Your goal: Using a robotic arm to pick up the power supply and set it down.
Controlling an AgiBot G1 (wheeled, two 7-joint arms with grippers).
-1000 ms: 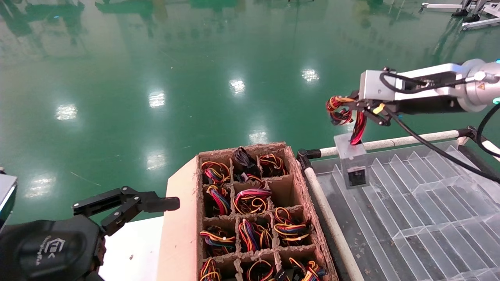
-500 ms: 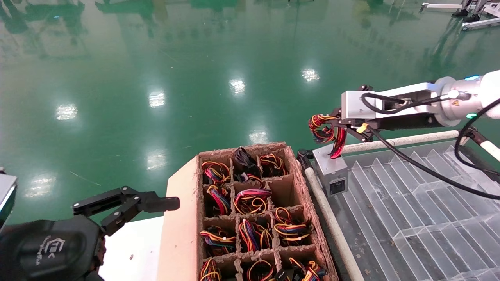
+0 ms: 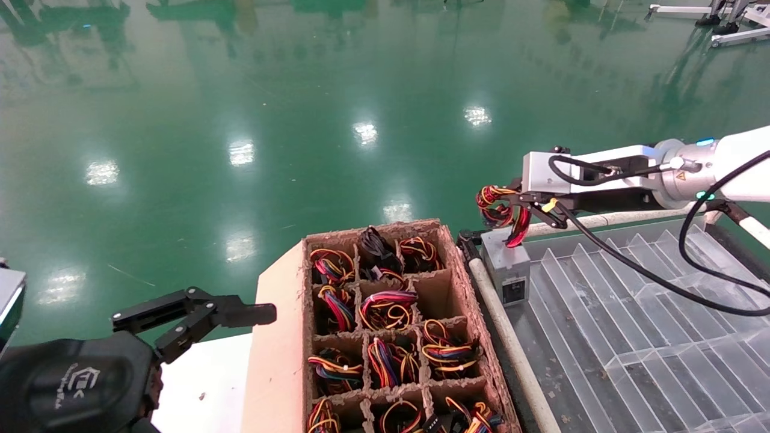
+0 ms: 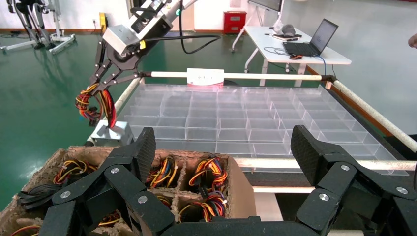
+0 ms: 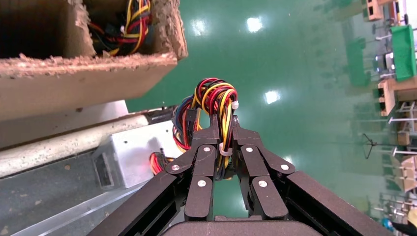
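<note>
Right hand [image 3: 522, 211] (clamping power supply [image 3: 507, 269] wires) at tray [image 3: 631, 313] corner

silver-grey power supply [image 3: 506, 265], red-yellow-black wires [image 3: 498, 207], brown divided carton [image 3: 463, 282], green floor [image 3: 240, 90]

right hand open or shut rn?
Shut: the right hand pinches the power supply's wire bundle between its fingers.

Two grippers are showing: the left gripper [image 3: 198, 316] and the right gripper [image 3: 522, 207]. One power supply [image 3: 507, 264] is sitting by one clear divided tray [image 3: 649, 313]. One cardboard crate [image 3: 385, 328] is holding at least ten visible wire bundles in its cells.
</note>
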